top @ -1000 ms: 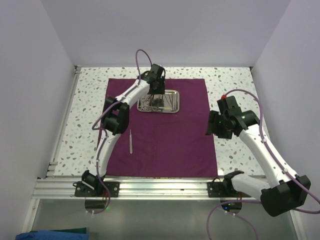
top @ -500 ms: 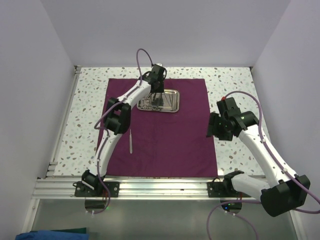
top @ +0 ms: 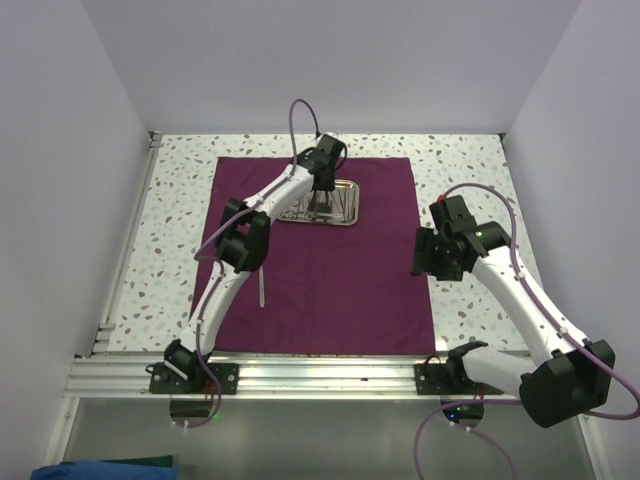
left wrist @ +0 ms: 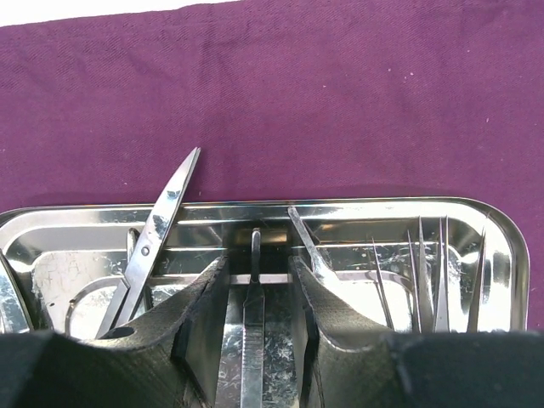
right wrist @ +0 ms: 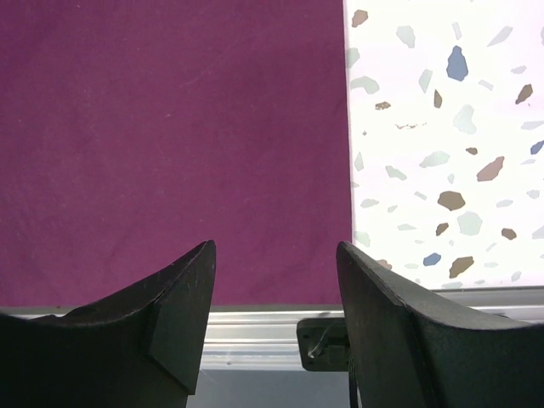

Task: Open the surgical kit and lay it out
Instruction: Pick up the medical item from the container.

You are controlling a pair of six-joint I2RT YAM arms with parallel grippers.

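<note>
**Left tool down in the tray around one instrument; right tool open at the cloth edge**

Maroon cloth lies flat across the middle of the table. The steel tray sits on its far centre part. The left tool is lowered into the tray. Its fingers flank a thin steel instrument, with a slim gap on each side, so it is partly open and not gripping. Closed scissors lean just left of the left finger, their tip sticking past the far rim over the cloth. Pointed tweezers cluster at the right end of the tray, clear of the fingers. One lone instrument lies on the cloth's left part, well apart from the tray.

The right tool hovers open over the cloth's right edge, with nothing between its fingers. Bare cloth spreads near and right of the tray. Speckled table strips run along both sides. A metal rail bounds the near edge, and walls close in on three sides.
</note>
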